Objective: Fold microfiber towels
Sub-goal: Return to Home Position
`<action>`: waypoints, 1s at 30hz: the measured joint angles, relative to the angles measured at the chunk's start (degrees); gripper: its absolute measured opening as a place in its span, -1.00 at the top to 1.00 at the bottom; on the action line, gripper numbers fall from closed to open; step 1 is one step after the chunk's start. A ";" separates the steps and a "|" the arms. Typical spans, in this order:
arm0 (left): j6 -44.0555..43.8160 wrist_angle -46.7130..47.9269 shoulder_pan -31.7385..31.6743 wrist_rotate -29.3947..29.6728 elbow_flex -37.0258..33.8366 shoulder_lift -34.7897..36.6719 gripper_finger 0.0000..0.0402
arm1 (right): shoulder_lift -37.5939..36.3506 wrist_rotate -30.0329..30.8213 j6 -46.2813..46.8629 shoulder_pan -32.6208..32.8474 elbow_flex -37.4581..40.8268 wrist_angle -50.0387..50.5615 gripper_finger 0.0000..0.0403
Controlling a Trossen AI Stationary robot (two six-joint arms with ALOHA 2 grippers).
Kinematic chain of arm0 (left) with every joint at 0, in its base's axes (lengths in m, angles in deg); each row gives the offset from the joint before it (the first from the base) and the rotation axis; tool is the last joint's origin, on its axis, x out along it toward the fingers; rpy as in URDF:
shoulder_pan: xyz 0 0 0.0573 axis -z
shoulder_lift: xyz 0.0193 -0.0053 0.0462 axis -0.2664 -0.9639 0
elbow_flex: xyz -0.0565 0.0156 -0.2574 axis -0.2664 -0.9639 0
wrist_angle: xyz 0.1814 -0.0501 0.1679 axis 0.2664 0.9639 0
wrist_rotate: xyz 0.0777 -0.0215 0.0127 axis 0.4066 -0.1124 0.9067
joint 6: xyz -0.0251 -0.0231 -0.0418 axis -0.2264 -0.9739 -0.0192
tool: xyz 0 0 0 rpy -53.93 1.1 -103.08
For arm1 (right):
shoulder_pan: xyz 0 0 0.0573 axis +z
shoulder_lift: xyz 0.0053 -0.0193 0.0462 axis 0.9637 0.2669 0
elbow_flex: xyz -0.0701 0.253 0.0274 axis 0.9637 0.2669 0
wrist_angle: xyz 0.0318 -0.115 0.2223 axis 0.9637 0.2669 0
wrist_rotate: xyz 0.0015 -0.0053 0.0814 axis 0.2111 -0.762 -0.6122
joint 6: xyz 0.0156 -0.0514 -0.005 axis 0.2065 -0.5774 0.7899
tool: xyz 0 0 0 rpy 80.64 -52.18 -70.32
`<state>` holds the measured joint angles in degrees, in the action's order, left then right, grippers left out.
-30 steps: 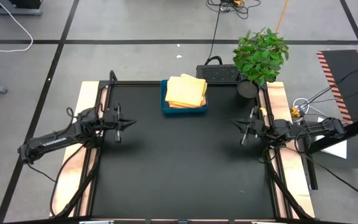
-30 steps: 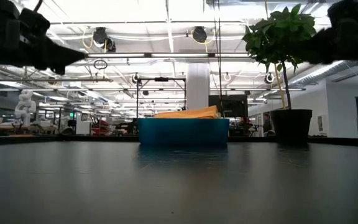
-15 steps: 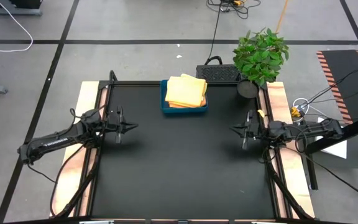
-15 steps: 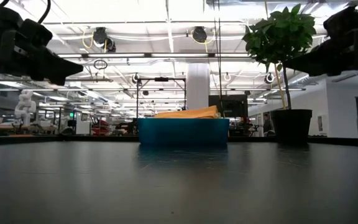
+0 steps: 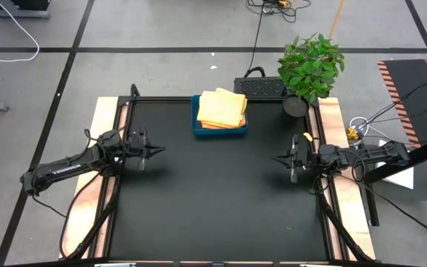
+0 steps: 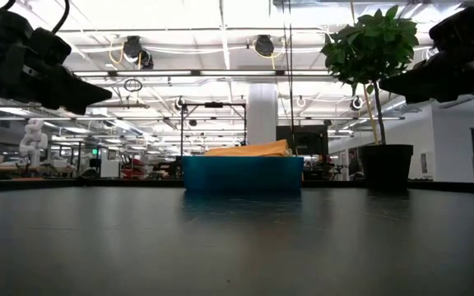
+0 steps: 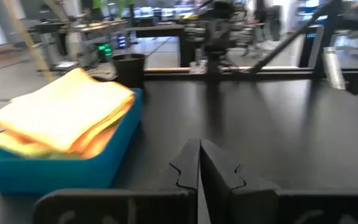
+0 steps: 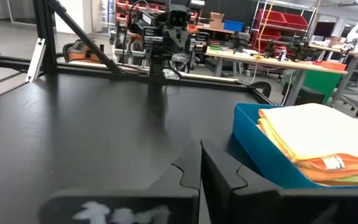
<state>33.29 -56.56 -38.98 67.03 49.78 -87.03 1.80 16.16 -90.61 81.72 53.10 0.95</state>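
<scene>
Folded towels lie stacked in the blue tray at the middle of the table's far edge, yellow on top, orange beneath, and a lime edge at the bottom in the right wrist view. The stack rises above the rim, and the top yellow layers sit askew, one corner reaching past the tray wall.

The left gripper and right gripper hover over the table's left and right sides, well apart from the tray. Each has its fingers pressed together and carries nothing.

Likely hazards:
- The loose, skewed top layers may slip or spring open, since nothing pins them down.
- A further towel laid on this high pile may slide over the rim.
- The potted plant stands near the right arm, so a wide swing there could brush it.
</scene>
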 joint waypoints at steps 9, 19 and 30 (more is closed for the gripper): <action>0.19 0.10 -0.02 3.44 0.00 0.00 0.89 | 0.00 -0.12 -0.02 0.00 0.02 -0.24 1.00; -0.09 0.05 -0.02 3.48 0.00 0.00 0.98 | 0.02 -0.13 0.00 0.00 0.02 -2.06 1.00; -0.09 0.01 -0.02 3.51 0.00 0.00 0.82 | -5.03 -0.22 0.00 -1.60 0.02 -1.43 1.00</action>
<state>33.21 -56.55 -39.00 70.54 49.78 -87.03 -3.23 15.93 -90.62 80.12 53.12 -0.49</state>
